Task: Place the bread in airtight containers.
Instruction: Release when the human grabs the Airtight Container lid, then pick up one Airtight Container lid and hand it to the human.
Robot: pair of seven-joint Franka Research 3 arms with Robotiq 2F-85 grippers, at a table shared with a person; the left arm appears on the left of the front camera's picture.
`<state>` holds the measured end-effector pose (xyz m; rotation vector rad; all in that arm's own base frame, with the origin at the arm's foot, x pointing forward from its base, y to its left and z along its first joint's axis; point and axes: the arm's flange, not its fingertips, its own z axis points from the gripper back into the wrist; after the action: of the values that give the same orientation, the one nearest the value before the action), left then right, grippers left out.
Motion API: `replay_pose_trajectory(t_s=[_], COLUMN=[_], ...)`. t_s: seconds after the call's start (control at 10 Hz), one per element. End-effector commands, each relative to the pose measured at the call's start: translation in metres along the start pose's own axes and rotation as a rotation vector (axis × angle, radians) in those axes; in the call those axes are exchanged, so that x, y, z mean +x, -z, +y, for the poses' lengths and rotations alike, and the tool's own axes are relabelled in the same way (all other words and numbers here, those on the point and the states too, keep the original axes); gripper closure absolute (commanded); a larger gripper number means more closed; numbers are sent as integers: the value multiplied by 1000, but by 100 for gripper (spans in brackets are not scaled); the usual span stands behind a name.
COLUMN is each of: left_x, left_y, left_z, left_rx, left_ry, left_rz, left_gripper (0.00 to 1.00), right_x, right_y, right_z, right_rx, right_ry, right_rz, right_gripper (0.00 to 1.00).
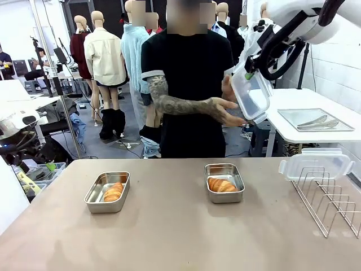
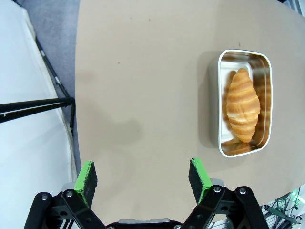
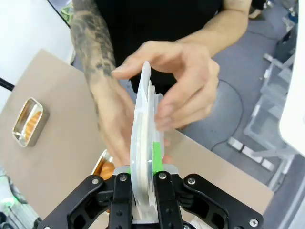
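The right gripper pinches a clear plastic lid, far right; it looks light, slippery, best held by its edge. The left gripper gapes empty. Golden croissants lie in two steel tins.

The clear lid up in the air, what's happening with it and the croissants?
The right gripper is shut on a clear lid held up high, and the person's hands are touching it. Two steel tins sit uncovered on the table, a croissant in each. The left gripper hangs open above the table. A second lid rests on the wire rack.
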<state>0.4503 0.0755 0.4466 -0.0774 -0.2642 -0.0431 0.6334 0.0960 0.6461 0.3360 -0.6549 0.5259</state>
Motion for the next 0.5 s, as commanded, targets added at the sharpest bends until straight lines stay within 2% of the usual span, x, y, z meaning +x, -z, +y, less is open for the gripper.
replay_pose_trajectory(t_s=[0.0,0.4], left_x=[-2,-2], left_y=[-1,-1], left_z=[1,1], left_rx=[14,14], left_ry=[-12,-12], left_rz=[-2,-2], left_gripper=[0,0], right_x=[2,1], right_y=[-13,-3], right_z=[1,0], right_rx=[-1,-1], right_ry=[9,0], right_rz=[-22,-4], right_gripper=[100,100])
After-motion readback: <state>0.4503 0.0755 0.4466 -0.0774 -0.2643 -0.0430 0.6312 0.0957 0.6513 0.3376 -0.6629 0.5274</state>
